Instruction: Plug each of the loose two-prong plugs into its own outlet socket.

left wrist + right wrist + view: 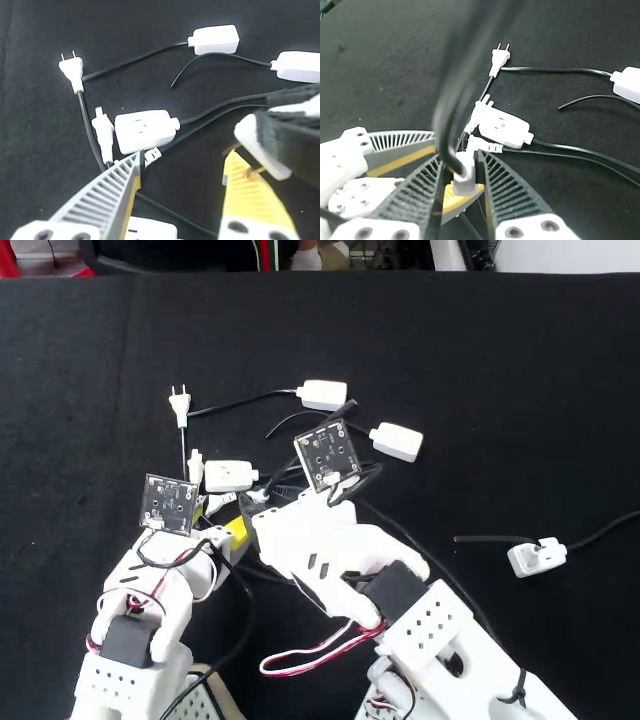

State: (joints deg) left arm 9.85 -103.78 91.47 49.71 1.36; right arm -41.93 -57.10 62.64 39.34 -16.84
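My right gripper (460,161) is shut on a white two-prong plug (463,176), whose black cable runs up past the camera. Just beyond it lies a white outlet socket (502,128) (145,131) (228,475) with its slots facing up. Two loose plugs rest against it, one (480,111) (102,131) at its end and a smaller one (485,145) (153,154) along its side. Farther off lies another plug (180,403) (72,72) (499,57). My left gripper (185,165) (228,528) is open with nothing in it, right beside the right gripper (262,502) and close to the socket.
Four more white sockets lie on the black cloth: one (323,394) (214,39) at the back, one (397,441) (299,66) to its right, one (536,557) far right, one nearer, under my left gripper. Black cables cross between them. The table's back edge (320,272) is distant.
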